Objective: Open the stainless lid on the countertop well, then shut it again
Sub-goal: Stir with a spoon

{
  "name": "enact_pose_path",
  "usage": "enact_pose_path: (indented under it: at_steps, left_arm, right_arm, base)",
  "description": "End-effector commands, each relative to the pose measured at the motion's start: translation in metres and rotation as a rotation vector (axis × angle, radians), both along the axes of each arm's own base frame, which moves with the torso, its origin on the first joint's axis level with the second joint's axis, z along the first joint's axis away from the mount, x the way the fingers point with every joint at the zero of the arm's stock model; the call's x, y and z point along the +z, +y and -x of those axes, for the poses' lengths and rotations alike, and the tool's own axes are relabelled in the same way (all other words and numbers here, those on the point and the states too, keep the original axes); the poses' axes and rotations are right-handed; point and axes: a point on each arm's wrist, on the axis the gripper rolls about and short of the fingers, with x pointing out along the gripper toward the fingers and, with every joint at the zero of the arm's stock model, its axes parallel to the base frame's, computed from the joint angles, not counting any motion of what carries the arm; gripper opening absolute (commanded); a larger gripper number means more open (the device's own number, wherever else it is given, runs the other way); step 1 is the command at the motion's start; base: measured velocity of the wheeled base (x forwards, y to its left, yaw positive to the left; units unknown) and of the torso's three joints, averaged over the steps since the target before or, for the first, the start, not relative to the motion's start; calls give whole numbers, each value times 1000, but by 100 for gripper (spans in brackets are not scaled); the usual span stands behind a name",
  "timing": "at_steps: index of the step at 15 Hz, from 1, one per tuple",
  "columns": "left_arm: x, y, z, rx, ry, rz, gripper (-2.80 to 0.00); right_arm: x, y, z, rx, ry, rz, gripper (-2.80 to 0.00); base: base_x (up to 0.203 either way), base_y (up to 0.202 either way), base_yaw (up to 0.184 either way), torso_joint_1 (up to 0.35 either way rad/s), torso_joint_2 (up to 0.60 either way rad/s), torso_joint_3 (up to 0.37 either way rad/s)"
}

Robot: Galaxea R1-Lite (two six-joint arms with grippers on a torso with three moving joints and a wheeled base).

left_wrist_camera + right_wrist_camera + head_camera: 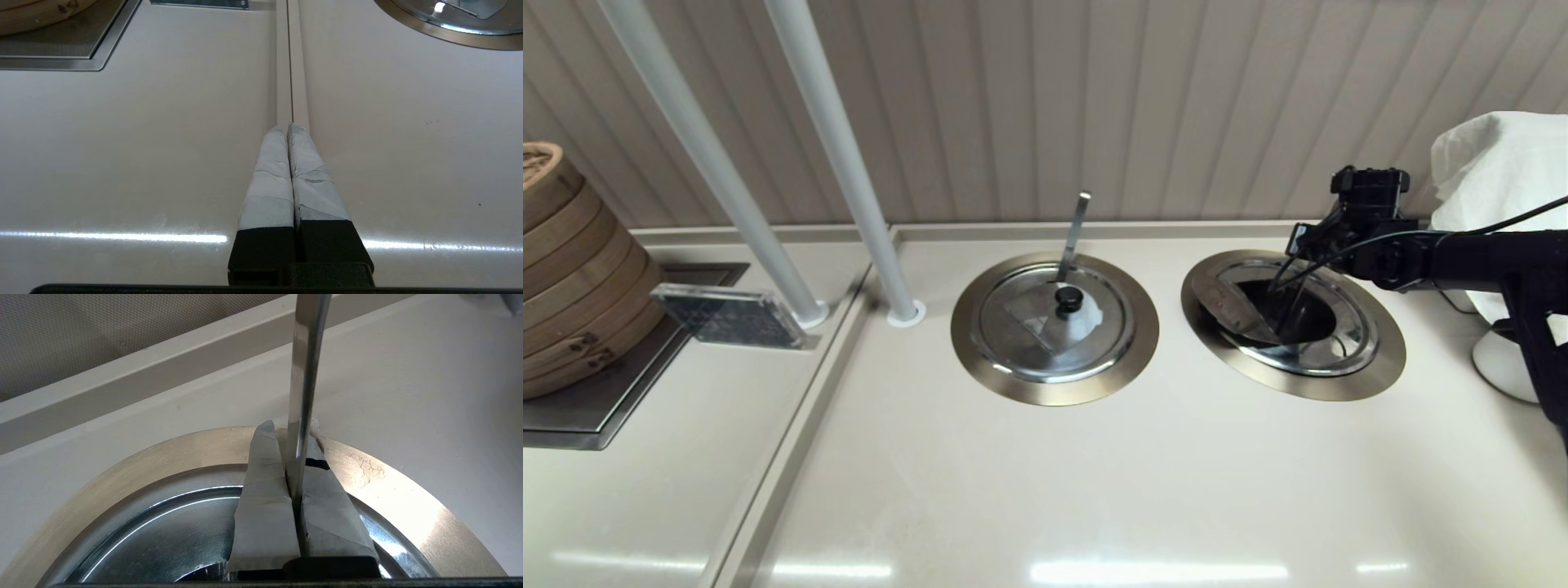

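**Right gripper pinches the ladle handle over the right-hand well**

My right gripper [1284, 318] is pressed onto a thin bright steel strip, which I take to be the handle of a ladle standing by the wedge flap [1232, 306] of the stainless lid [1327, 343]. The flap is tipped up and the countertop well [1290, 390] shows dark beneath it. The lid looks stiff, light and slick, so I judge the black knob the surer hold, though I cannot see it here; a thin edge could slip from taped fingers. The twin lid [1029, 327], smeared white, sits just beside in its own collar with a ladle handle [1076, 233] standing behind it. A white cloth [1503, 163] crowds the arm's far side. The left gripper [288, 126], tips together, is parked above the counter seam.
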Motion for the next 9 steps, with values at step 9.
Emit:
enact_pose_path:
  at_steps: [9]
  left_arm:
    - [0,0,0,1,1,0,-280]
  right_arm:
    - [87,7,83,87,-88,-61,-280]
  base:
    - [0,0,0,0,0,0]
